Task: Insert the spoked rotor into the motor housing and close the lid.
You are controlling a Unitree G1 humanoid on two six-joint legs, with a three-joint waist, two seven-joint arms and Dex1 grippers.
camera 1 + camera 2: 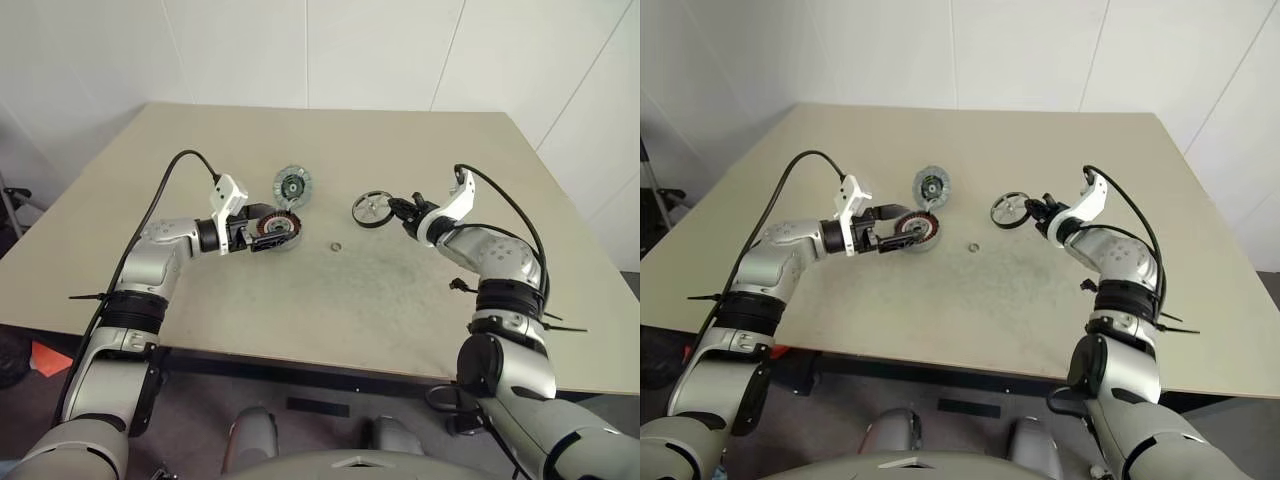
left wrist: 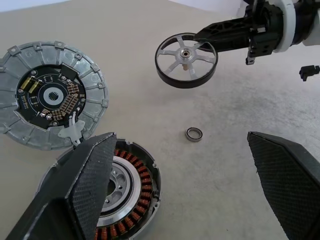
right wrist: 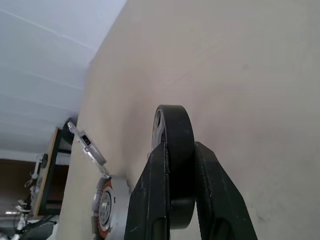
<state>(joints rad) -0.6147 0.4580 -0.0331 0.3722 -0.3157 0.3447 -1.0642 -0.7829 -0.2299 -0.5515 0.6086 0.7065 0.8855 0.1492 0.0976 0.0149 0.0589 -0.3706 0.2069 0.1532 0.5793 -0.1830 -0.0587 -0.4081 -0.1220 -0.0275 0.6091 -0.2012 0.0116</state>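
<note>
Step in hand: carrying rotor away from housing. Left hand (image 1: 262,237) spread wide above the motor housing (image 1: 277,230) at 10 o'clock on the tabletop (image 1: 400,290), not touching it. Right hand (image 1: 398,209) clamped on the spoked rotor (image 1: 371,209), at 1 o'clock. Lid (image 1: 292,185) beyond, 11 o'clock. Next: set rotor down on the table.

Silver-grey jointed arms, black cables looping to white wrists, black-fingered tools.
</note>
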